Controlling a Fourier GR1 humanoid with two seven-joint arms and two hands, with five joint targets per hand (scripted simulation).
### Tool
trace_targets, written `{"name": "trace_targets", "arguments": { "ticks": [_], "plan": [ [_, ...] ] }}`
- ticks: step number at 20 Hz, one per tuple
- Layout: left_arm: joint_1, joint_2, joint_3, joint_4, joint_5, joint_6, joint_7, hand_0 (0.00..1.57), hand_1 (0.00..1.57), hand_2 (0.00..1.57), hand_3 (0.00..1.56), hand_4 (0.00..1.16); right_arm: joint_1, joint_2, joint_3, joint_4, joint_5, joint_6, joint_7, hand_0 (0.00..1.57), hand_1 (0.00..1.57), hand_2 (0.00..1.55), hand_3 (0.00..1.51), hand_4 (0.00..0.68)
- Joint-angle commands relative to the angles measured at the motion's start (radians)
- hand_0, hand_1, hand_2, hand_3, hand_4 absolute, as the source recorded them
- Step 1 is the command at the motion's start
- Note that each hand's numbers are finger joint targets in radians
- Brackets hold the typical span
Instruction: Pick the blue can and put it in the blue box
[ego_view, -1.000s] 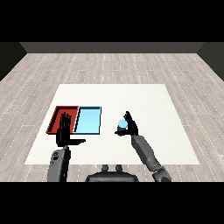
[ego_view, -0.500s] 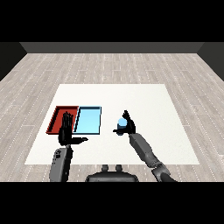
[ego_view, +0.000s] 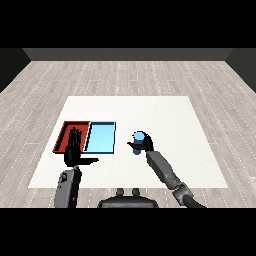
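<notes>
Fingers of the right hand have now curled round the blue can.

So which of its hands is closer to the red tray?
The left. The left hand is raised with straight fingers over the near edge of the red tray. The right hand is to the right of the light blue tray, curled round the blue can.

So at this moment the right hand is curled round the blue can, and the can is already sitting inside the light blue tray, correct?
Not quite. The right hand is curled round the blue can, but the head view shows the can to the right of the light blue tray, outside it, not inside.
</notes>
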Motion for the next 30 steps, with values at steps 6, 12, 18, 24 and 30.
{"name": "trace_targets", "arguments": {
  "ticks": [6,12,18,24,30],
  "plan": [
    [-0.052,-0.016,-0.031,0.059,-0.023,0.004,0.020,0.00,0.00,0.00,0.00,0.00,0.074,0.000,-0.014,-0.117,0.096,-0.028,-0.017,1.52,1.52,1.47,1.42,0.659],
    [-0.012,-0.028,-0.111,0.009,-0.106,0.052,0.074,0.00,0.00,0.00,0.00,0.00,0.061,0.002,0.024,-0.229,0.128,-0.078,0.038,1.47,1.47,1.45,1.41,0.649],
    [-0.083,-0.051,-0.191,0.113,-0.084,0.107,0.050,0.00,0.00,0.00,0.00,0.00,-0.056,0.001,0.000,-0.276,0.149,-0.067,0.072,1.47,1.47,1.44,1.41,0.651],
    [-0.117,-0.051,-0.205,0.151,-0.075,0.073,0.107,0.00,0.00,0.00,0.00,0.00,0.064,-0.038,-0.022,-0.447,0.201,0.002,0.093,1.43,1.43,1.44,1.42,0.666],
    [-0.170,-0.048,-0.168,0.187,-0.086,0.075,0.132,0.00,0.00,0.00,0.00,0.00,0.108,-0.005,-0.072,-0.485,0.259,0.032,0.119,1.43,1.43,1.45,1.42,0.661]
  ]
}}
